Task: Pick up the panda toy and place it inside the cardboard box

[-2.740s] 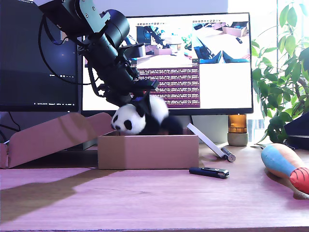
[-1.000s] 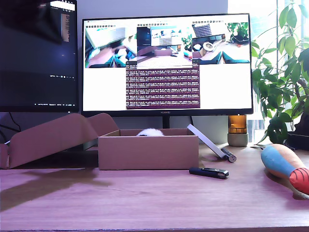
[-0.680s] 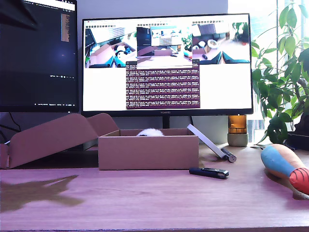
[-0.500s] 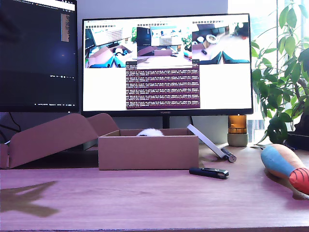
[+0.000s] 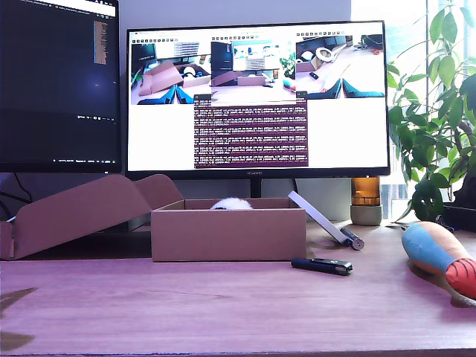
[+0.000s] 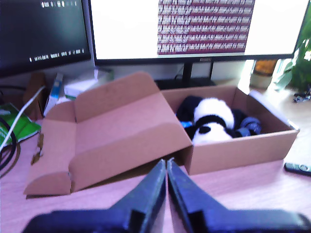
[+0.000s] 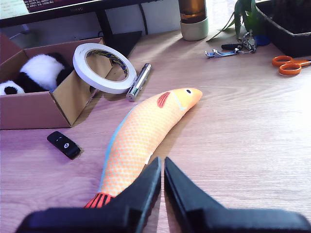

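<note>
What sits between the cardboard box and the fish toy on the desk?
In the second wrist view, a tape roll leaning on the cardboard box, a metal cylinder and a small black device lie before the fish toy.

Exterior view: low, at desk height, facing the monitor [image 5: 256, 97] head-on, the cardboard box [image 5: 228, 232] side-on in mid-frame. Neither arm is in it.

First wrist view: raised behind my first gripper [image 6: 166, 167], looking over its meeting jaws down into the same box, where the panda toy [image 6: 211, 125] lies ahead of the fingertips.

Second wrist view: above my second gripper [image 7: 162, 167], facing the orange fish plush [image 7: 141, 136] just ahead; box beyond, to one side.
</note>
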